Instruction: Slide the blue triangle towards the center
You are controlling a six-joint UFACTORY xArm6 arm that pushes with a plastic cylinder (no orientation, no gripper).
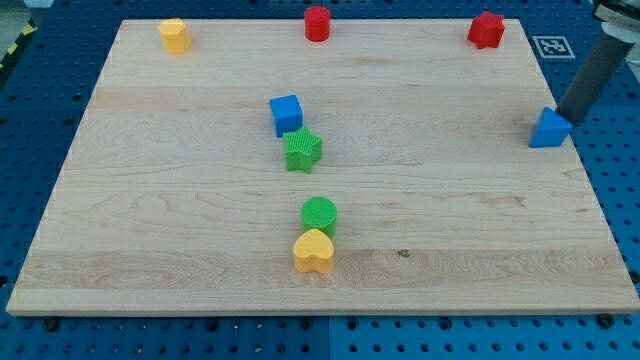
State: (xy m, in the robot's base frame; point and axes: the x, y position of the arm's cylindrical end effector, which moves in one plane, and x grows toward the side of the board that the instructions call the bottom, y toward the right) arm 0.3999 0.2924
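Note:
The blue triangle (549,129) sits at the right edge of the wooden board (180,220), a little above mid-height. My dark rod comes down from the view's top right, and my tip (561,116) rests against the triangle's upper right side. The board's middle lies far to the triangle's left.
A blue cube (286,114) and a green star (302,150) stand touching near the board's centre. A green cylinder (320,215) and a yellow heart (314,251) stand below them. A yellow block (175,35), a red cylinder (317,23) and a red block (486,29) line the top edge.

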